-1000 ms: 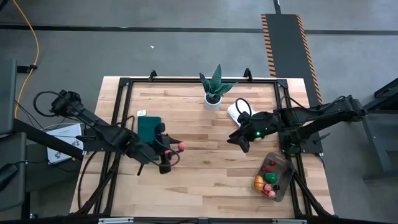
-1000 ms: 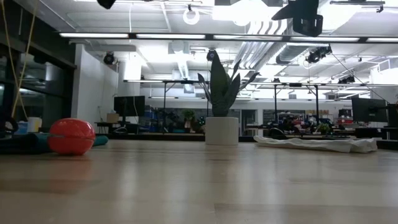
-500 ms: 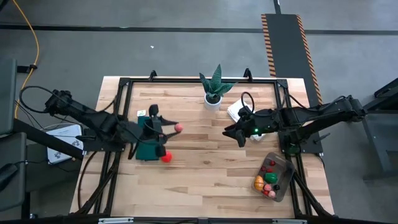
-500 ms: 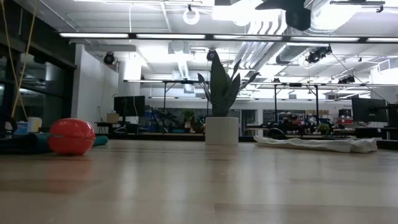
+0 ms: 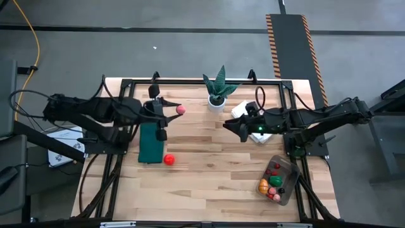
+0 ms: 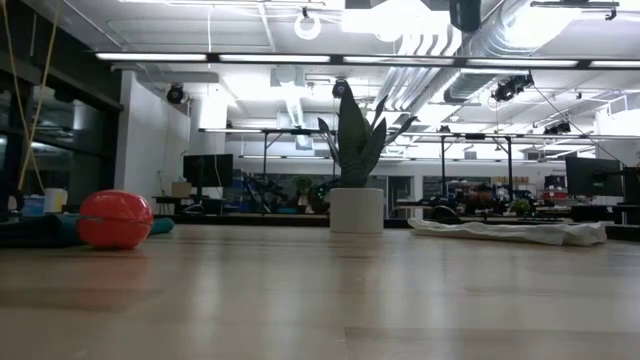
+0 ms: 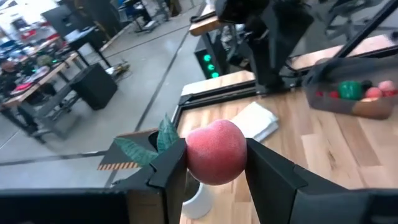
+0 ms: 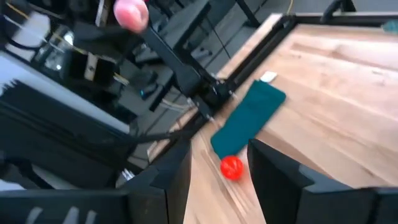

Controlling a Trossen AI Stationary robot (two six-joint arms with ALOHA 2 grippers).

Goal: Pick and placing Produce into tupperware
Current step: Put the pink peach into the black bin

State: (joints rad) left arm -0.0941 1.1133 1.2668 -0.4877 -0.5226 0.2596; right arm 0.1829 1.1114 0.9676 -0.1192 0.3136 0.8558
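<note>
A pink round fruit (image 5: 181, 109) hangs high above the table's far left, with my left gripper (image 5: 175, 109) shut on it; the left wrist view shows it (image 7: 214, 152) between the two fingers. A red fruit (image 5: 169, 159) rests on the wood next to the dark green mat (image 5: 150, 142), also seen in the low view (image 6: 115, 218). The tupperware (image 5: 277, 179) stands at the near right with several fruits inside. My right gripper (image 5: 229, 125) hovers open over the table's middle, nothing between its fingers (image 8: 177, 180). My left gripper pinches the pink fruit between its two fingers, one on each opposite side (image 7: 191, 155). The fingers lie nearly level and point toward the table's right. The fruit is lifted clear, well above the table.
A spiky green plant in a white pot (image 5: 218, 88) stands at the far middle. A folded white cloth (image 5: 242, 113) lies partly under my right arm. Black frame rails (image 5: 120, 88) run along the table's edges. Bare wood lies between the mat and the tupperware.
My left gripper has risen and gone toward the table's far edge with the pink fruit, rolling as it went; this uncovered the red fruit, which has stayed beside the mat. My right gripper has tipped upward, its fingertips swinging toward the far edge.
</note>
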